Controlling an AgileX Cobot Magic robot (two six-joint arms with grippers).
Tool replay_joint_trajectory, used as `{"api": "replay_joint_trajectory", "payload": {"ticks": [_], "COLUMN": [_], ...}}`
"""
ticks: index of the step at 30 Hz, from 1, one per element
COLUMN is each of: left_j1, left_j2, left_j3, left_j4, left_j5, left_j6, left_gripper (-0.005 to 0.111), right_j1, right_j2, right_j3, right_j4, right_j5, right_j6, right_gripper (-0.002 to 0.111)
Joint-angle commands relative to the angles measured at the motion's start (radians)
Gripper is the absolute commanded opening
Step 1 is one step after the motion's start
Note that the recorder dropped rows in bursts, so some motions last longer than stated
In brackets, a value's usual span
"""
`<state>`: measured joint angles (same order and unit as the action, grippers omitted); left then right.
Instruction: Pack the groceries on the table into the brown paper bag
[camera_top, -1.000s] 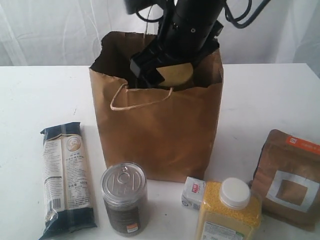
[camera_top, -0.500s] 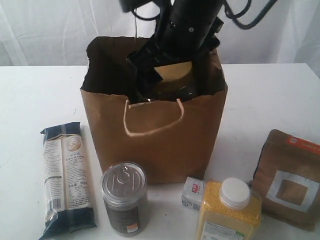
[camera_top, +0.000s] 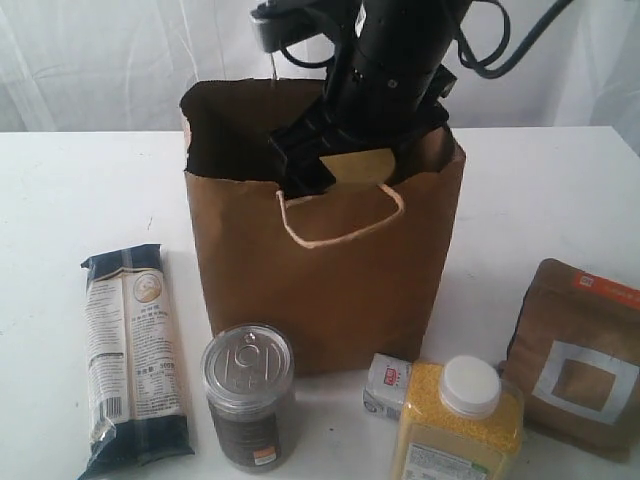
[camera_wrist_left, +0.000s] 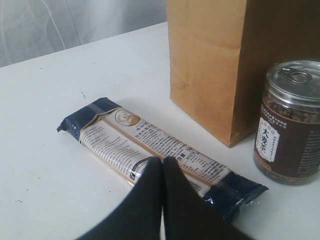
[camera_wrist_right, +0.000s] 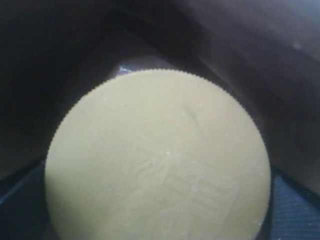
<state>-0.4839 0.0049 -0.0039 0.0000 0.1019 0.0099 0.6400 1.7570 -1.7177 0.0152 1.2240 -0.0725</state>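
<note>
Right hand (camera_top: 330, 160) inside mouth of brown paper bag (camera_top: 320, 290), mid-tabletop (camera_top: 80, 190). Fingers spread wide round gold-lidded jar (camera_top: 358, 167), gripped from above, probably so it clears bag walls. Jar at rim level, tilted, judged not yet set down. Left hand (camera_wrist_left: 162, 161) pressed together, empty, above noodle packet (camera_wrist_left: 150, 150) near front-left corner. Can (camera_top: 248, 395), bottle (camera_top: 460, 420), pouch (camera_top: 580, 360), small packet (camera_top: 386, 385) along front edge, unpacked.

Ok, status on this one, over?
Left gripper jaws shut, empty, by long dark-blue noodle packet. Right gripper holds gold-lidded clear jar in tall kraft-brown paper bag mouth. Bag interior dark, obstructions unseen.
</note>
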Motion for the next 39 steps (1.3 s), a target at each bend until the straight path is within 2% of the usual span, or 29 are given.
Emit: {"api": "replay_joint_trajectory", "payload": {"ticks": [1,2,5,7,9,13,15,17,21,39], "left_j1": [0.004,0.004,0.004,0.004,0.004,0.004,0.004,0.004,0.004,0.004], "left_j2": [-0.005,-0.005,-0.005,-0.005,-0.005,-0.005,-0.005,-0.005,-0.005,-0.005], "left_j3": [0.004,0.004,0.004,0.004,0.004,0.004,0.004,0.004,0.004,0.004], "left_j4": [-0.006,-0.006,-0.006,-0.006,-0.006,-0.006,-0.006,-0.006,-0.006,-0.006], "left_j5": [-0.003,-0.003,-0.003,-0.003,-0.003,-0.003,-0.003,-0.003,-0.003,-0.003], "left_j6": [-0.01,-0.01,-0.01,-0.01,-0.01,-0.01,-0.01,-0.01,-0.01,-0.01], "left_gripper": [0.0,0.0,0.0,0.0,0.0,0.0,0.0,0.0,0.0,0.0], "right_j1": [-0.017,-0.024,0.028,0.01,-0.008,0.04,0.015,-0.014,0.022,0.017], "right_j2": [-0.016,-0.003,-0.051,-0.044,-0.022,-0.079,-0.071,-0.035,-0.075,-0.09], "right_j3": [0.024,0.016,-0.011,0.016,0.012,-0.034,0.01,0.027,0.004,0.034], "right_j4": [-0.008,-0.008,-0.015,-0.015,-0.008,-0.008,-0.008,-0.008,-0.008,0.033], "right_j5": [-0.05,-0.003,-0.007,-0.057,-0.003,-0.003,-0.043,-0.003,-0.003,-0.019], "right_j6": [0.006,0.001,0.007,0.019,0.006,0.009,0.019,0.019,0.017,0.025], "right_gripper": [0.09,0.09,0.09,0.09,0.09,0.09,0.09,0.09,0.09,0.09]}}
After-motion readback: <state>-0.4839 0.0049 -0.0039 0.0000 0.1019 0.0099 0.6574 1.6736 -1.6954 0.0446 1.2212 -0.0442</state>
